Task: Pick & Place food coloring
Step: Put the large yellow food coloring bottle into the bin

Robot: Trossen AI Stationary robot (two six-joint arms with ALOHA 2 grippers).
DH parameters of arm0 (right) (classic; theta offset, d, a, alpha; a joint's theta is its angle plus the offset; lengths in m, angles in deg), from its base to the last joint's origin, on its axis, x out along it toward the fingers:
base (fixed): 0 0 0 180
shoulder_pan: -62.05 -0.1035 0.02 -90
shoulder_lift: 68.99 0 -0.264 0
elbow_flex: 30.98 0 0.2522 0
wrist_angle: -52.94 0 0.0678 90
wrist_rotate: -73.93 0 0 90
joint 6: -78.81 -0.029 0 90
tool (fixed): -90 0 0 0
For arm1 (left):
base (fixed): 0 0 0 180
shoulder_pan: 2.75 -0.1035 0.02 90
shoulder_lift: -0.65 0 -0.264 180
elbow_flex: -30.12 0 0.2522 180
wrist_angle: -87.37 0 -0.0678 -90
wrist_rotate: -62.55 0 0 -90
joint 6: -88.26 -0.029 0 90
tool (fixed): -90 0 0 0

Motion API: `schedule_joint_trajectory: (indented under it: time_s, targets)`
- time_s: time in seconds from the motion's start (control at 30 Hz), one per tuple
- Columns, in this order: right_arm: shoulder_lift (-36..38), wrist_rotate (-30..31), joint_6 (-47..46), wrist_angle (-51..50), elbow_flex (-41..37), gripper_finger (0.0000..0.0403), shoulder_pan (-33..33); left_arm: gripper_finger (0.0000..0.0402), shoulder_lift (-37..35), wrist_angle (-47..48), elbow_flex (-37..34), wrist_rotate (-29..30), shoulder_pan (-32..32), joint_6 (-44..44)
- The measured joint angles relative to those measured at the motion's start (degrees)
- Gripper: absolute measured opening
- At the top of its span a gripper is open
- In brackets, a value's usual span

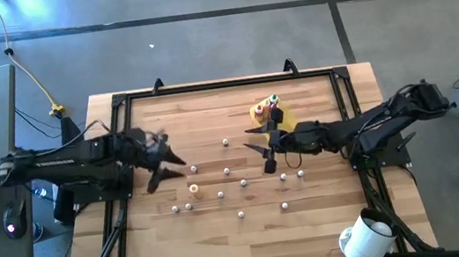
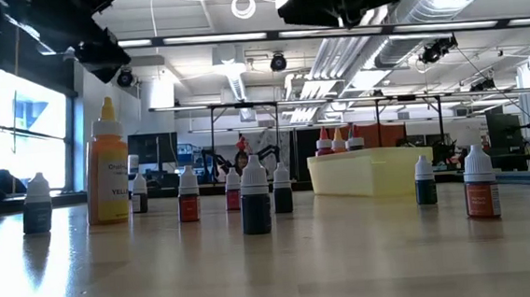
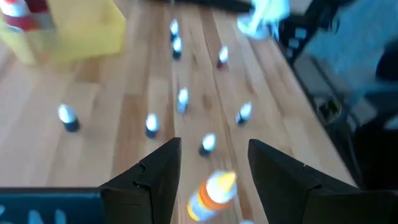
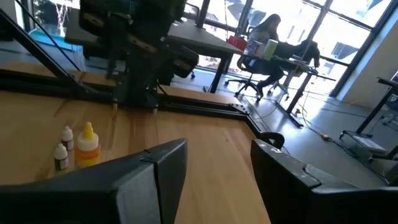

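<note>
The pale wooden-plank worktop (image 1: 226,235) carries everything, framed by black rails. Toward its far right part sits the yellow rectangular plastic tray (image 1: 274,115), a shallow open bin. A few small food-coloring bottles stand inside it at one end; in the low view their caps, red (image 2: 324,145), orange (image 2: 338,141) and pale (image 2: 354,143), rise above the tray's translucent wall (image 2: 370,174).

The remaining tiny pale food-coloring bottles (image 1: 243,181) are scattered upright over the middle of the worktop, apart from one another. A taller orange-yellow bottle with a pointed nozzle (image 1: 194,187) stands among them on the left side; the low view shows it (image 2: 109,164) well above its neighbours, next to small white-capped bottles with dark (image 2: 256,201), red (image 2: 188,198) and orange (image 2: 481,185) contents.

The left tool (image 1: 166,165) hangs over the worktop just left of the scattered bottles, released, its two dark fingers (image 3: 155,177) spread wide and holding nothing; in its wrist view the orange-yellow bottle (image 3: 212,193) shows in the gap between them.

The right tool (image 1: 263,144) sits just beside the tray's near edge, also released and empty, its fingers (image 4: 152,177) set well apart and touching no bottle that can be seen.
</note>
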Motion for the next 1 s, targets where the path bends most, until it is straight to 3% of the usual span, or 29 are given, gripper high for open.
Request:
schedule_joint_trajectory:
  time_s: [0.3,0.57,1.0]
  targets:
    - [-0.1,0.4,0.0,-0.4,0.0,0.0172,0.0,0.0186,10.8,-4.8,0.0,14.9,17.4,-4.1]
    - [-0.1,0.4,0.0,-0.5,0.0,0.0172,0.0,0.0186,18.7,-9.9,0.0,25.8,20.7,-4.1]
    - [-0.1,0.4,0.0,-0.7,0.0,0.0172,0.0,0.0186,19.3,-8.8,0.0,23.0,20.8,2.0]
